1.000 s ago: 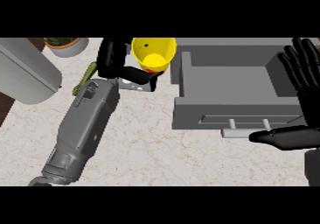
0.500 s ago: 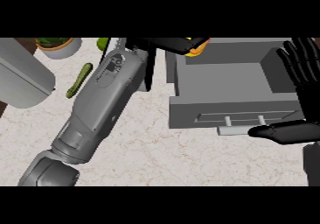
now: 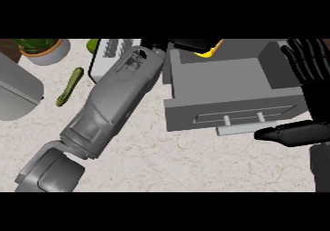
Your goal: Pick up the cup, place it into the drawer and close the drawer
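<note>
— Where is the cup (image 3: 209, 52) at this moment?

— At the top middle of the frame, over the back left corner of the open drawer (image 3: 224, 83). Only a yellow sliver of it shows; the left hand (image 3: 187, 45) is curled round it and covers most of it. Whether the cup touches the drawer's floor is hard to say from this steep angle.

— And the left arm?

— The grey forearm (image 3: 111, 106) runs from the lower left of the frame diagonally up to the top middle, crossing the speckled tabletop (image 3: 187, 162).

— What about the drawer itself?

— It is grey and pulled out, its hollow lying open in the upper right. Its front panel faces the lower edge of the frame and carries a pale bar handle (image 3: 242, 130).

— The other hand?

— The right hand (image 3: 314, 72) shows along the right edge, released, its fingers straight and pointing toward the top of the frame beside the drawer's right wall. Its thumb (image 3: 287, 133) sticks out leftward, just beside the end of the handle.

— Anything else on the tabletop?

— A potted plant (image 3: 41, 47) in the upper left corner, a thin green vegetable (image 3: 70, 86) below it, a grey rounded object (image 3: 15, 97) at the left edge, and a white rack (image 3: 114, 49) partly behind the forearm.
</note>
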